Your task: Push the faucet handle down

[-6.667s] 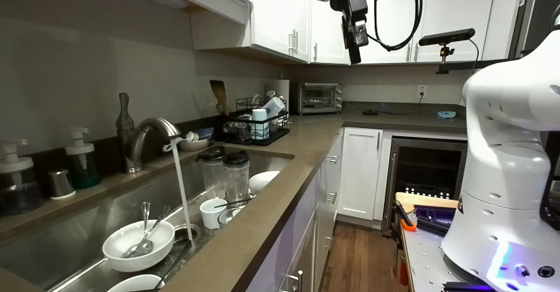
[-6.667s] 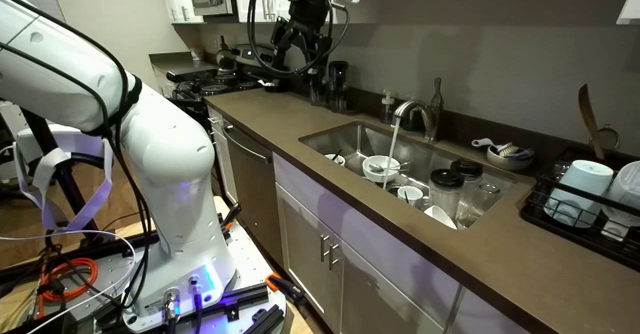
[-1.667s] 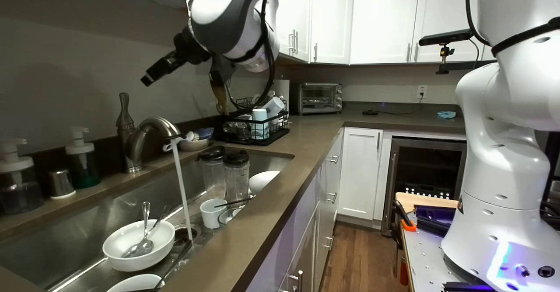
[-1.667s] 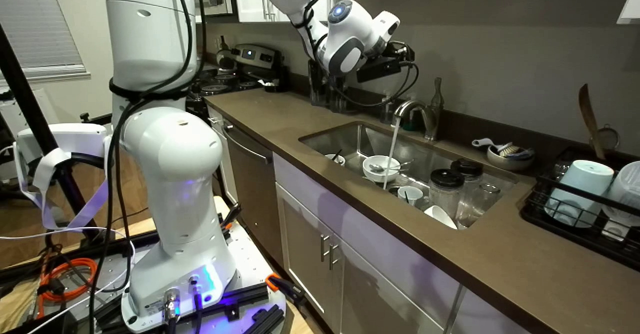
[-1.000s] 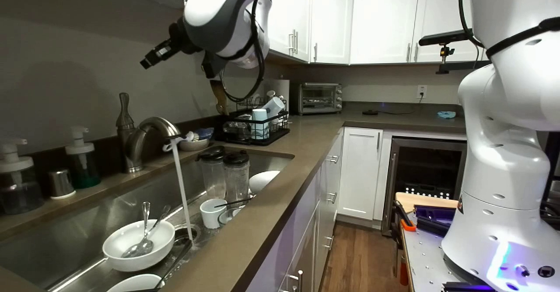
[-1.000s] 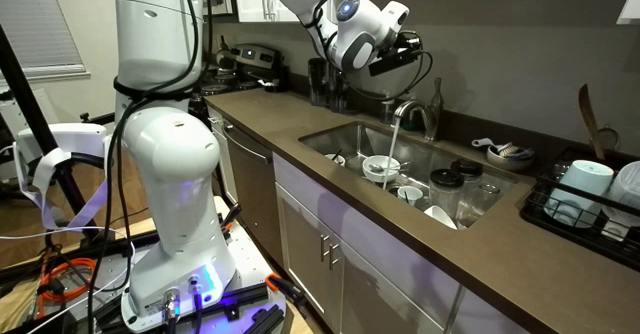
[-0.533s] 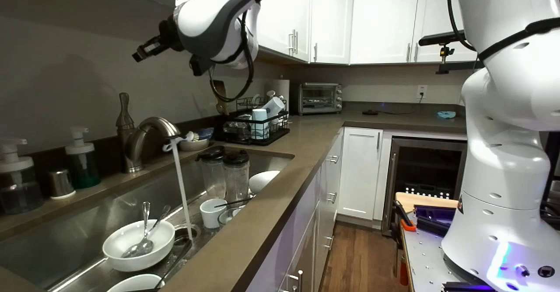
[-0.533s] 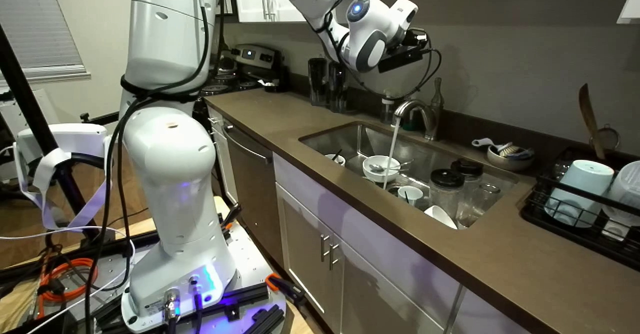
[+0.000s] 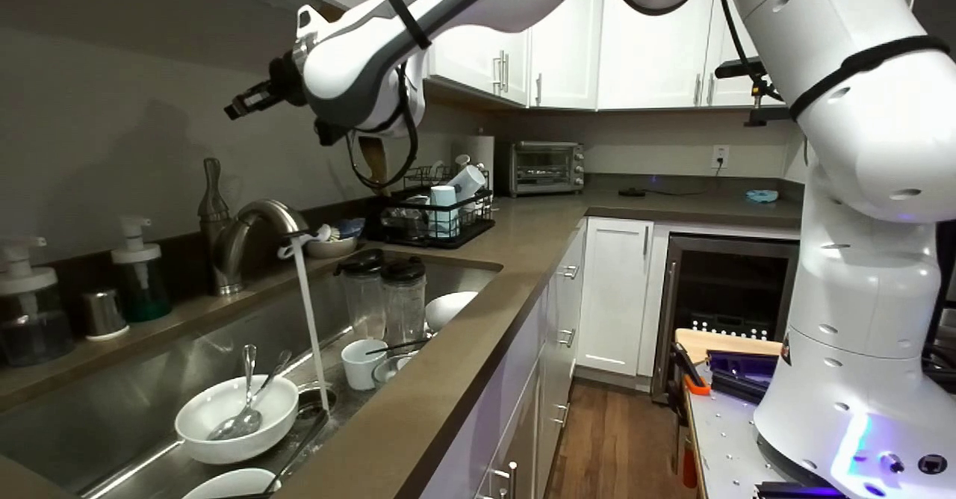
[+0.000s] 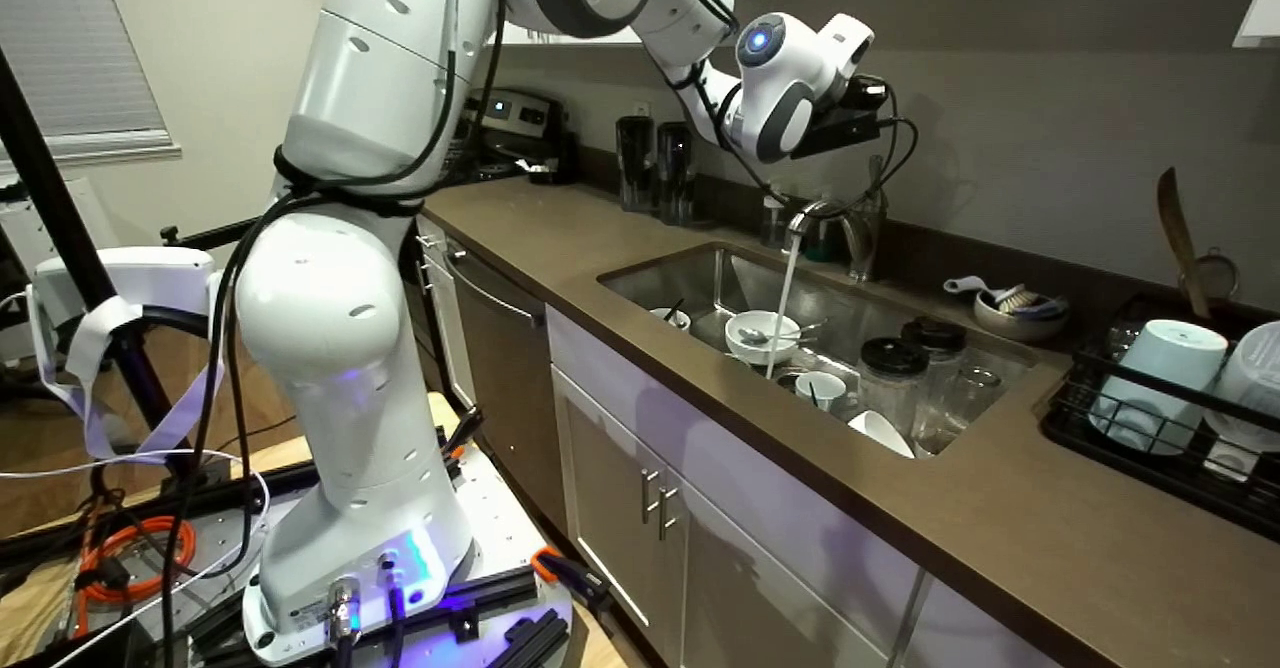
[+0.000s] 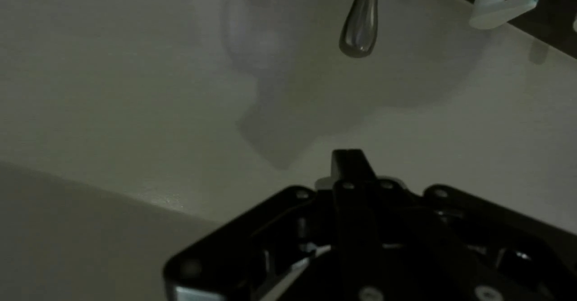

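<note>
one gripper (image 11: 347,152), mine: fingers (image 11: 357,170) together, lower centre of the wrist view, presumably to push. one faucet handle (image 11: 360,24), top centre, apart from me; upright, probably why water (image 9: 310,320) runs.

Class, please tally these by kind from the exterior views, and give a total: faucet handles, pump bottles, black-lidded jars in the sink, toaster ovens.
Faucet handle: 1
Pump bottles: 2
Black-lidded jars: 2
Toaster oven: 1
Total: 6
</note>
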Available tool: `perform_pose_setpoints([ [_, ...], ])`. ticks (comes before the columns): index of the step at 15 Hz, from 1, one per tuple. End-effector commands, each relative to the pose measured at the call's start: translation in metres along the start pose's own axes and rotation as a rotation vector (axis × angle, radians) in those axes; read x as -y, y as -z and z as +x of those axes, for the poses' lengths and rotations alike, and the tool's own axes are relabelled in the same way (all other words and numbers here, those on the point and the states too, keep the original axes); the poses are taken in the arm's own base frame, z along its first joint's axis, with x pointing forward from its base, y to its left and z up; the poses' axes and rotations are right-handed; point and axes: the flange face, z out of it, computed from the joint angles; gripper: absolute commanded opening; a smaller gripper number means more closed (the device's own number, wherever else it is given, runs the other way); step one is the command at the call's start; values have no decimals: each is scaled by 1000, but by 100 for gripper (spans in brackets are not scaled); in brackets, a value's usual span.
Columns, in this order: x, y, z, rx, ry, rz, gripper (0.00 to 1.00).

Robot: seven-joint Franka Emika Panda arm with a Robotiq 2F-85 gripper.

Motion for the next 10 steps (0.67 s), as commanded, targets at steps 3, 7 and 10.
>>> perform_pose_setpoints([
  [3, 2, -27, -8, -42, -52, 48, 0],
  [7, 14, -38, -9, -57, -83, 80, 0],
  [10, 21, -43, -11, -56, -90, 88, 0],
])
